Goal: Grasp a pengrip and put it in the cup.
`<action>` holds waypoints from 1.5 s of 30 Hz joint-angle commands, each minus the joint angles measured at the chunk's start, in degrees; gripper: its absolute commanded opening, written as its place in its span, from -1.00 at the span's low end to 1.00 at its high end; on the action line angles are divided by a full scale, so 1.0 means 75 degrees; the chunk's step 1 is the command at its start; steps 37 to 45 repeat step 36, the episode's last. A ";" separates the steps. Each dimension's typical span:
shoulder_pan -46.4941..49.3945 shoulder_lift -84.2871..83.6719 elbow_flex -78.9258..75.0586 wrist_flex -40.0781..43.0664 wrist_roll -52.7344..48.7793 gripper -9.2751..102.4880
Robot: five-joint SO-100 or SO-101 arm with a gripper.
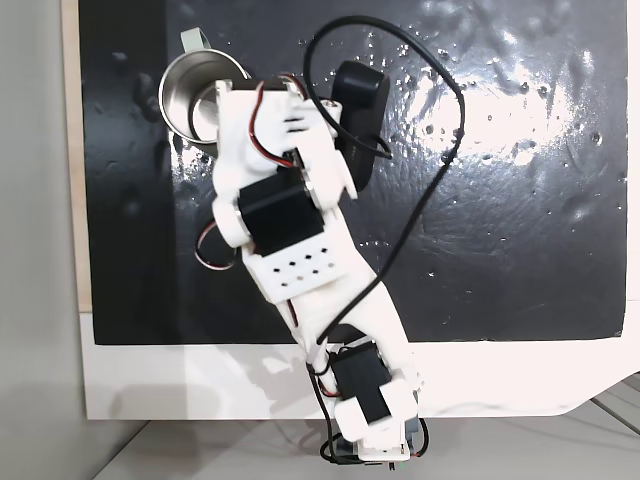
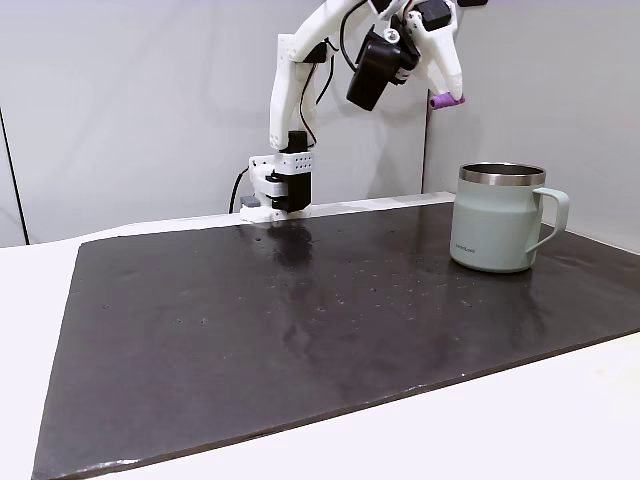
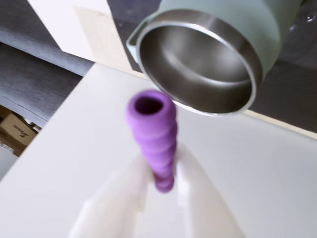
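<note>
My gripper [image 2: 441,92] hangs high in the air, shut on the purple ribbed pengrip [image 2: 447,100], which sticks out sideways from the fingertips. The pale grey-green cup [image 2: 500,230] stands upright on the black mat, below the gripper and slightly to its right in that fixed view. In the wrist view the pengrip [image 3: 152,130] is pinched between two white fingers [image 3: 193,178], its open end pointing toward the cup's shiny steel inside [image 3: 203,64]. From above, the arm's wrist covers part of the cup [image 1: 190,95], whose loop handle shows at the top.
A black mat [image 2: 300,320] covers most of the white table [image 2: 560,410]. The arm's base [image 2: 280,185] stands at the mat's far edge. A black cable [image 1: 430,200] loops over the mat beside the arm. A grey wall lies behind.
</note>
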State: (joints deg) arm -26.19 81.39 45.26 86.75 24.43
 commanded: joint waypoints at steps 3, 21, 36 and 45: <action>-0.0574 -0.0879 -0.1395 -0.0457 -0.0539 -0.83; -0.1102 -0.1664 -0.2121 -0.0727 -0.0762 -0.32; -0.1102 -0.1477 -0.2121 -0.0562 -0.0773 -0.30; -0.1102 -0.1477 -0.2121 -0.0562 -0.0773 -0.30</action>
